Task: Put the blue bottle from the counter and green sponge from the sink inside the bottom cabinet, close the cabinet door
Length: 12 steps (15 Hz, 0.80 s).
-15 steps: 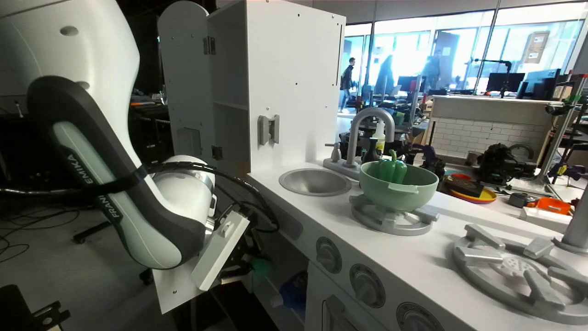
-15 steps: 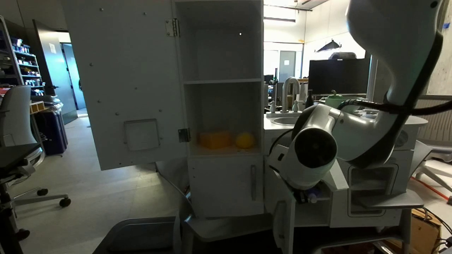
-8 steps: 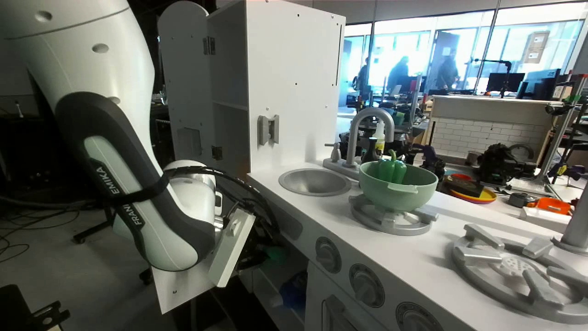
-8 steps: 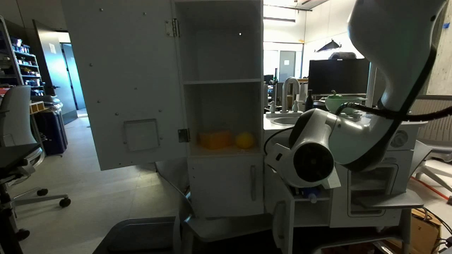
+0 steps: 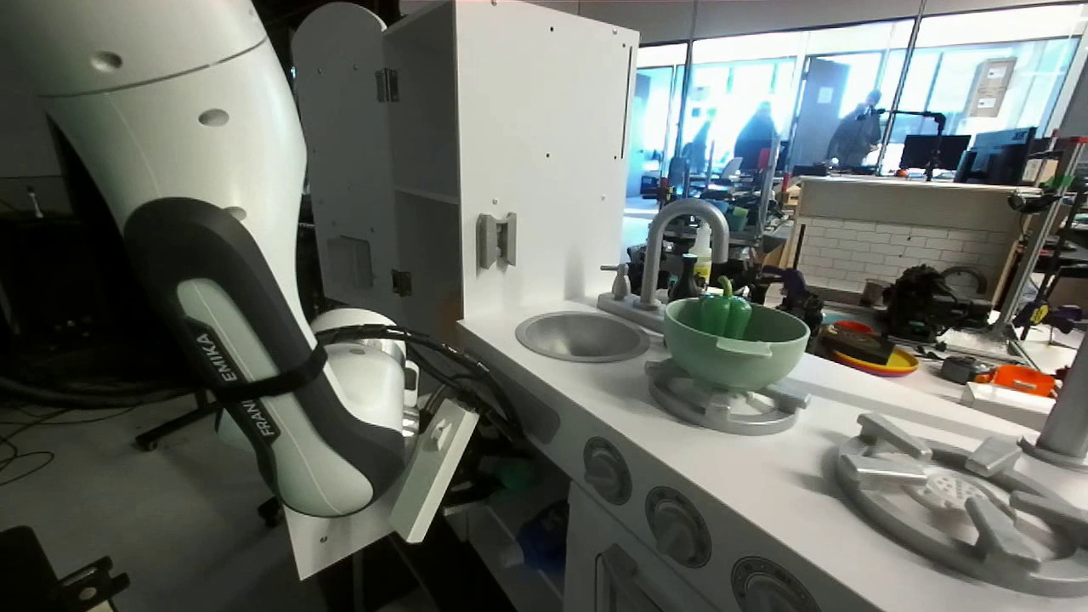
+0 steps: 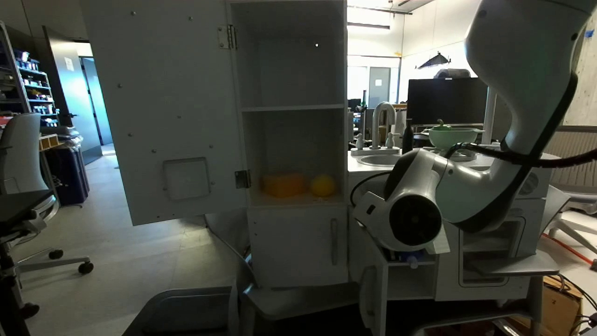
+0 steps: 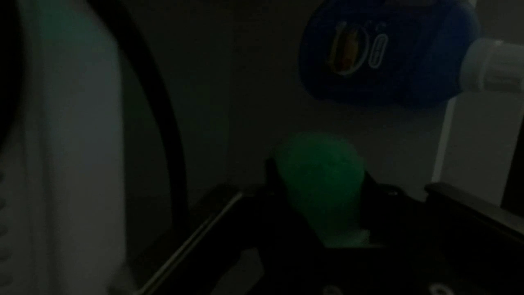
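Beyond the claw (image 7: 322, 182) pinching the green sponge (image 7: 321, 164), the blue bottle (image 7: 380, 57) lies in the bottom cabinet (image 6: 410, 282), leaving, I reckon, release and closing the cabinet door (image 6: 369, 259).

Small bright blue plastic bottle (image 7: 401, 61), white-capped: one, at front edge of shelf (image 7: 403, 143). Bright green sponge (image 7: 323, 184): one. Pale green round bowl (image 5: 722, 370): one; shiny green pepper (image 5: 725, 318) inside it: one. White counter (image 5: 765, 476): round silver sink (image 5: 582, 338), one; arched grey tap (image 5: 654, 259), one; round grey burners (image 5: 948, 491), two; round grey knobs (image 5: 680, 529) below its front edge, I see three. Orange block (image 6: 283, 185), yellow ball (image 6: 322, 185): one each.
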Each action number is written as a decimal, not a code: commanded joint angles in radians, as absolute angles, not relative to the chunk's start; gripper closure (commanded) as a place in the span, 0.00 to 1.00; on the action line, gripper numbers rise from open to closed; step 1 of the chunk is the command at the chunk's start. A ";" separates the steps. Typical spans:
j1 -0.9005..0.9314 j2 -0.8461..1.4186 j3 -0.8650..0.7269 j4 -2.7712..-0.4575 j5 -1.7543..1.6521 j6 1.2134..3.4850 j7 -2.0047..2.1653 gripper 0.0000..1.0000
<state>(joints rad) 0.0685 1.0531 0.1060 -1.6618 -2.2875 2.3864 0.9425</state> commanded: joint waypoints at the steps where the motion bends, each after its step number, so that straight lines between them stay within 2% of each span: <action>1: 0.068 1.137 0.142 -1.561 -2.296 2.334 0.907 0.30; 5: 0.067 1.148 0.147 -1.548 -2.283 2.332 0.908 0.02; 12: 0.067 1.148 0.149 -1.543 -2.250 2.349 0.895 0.00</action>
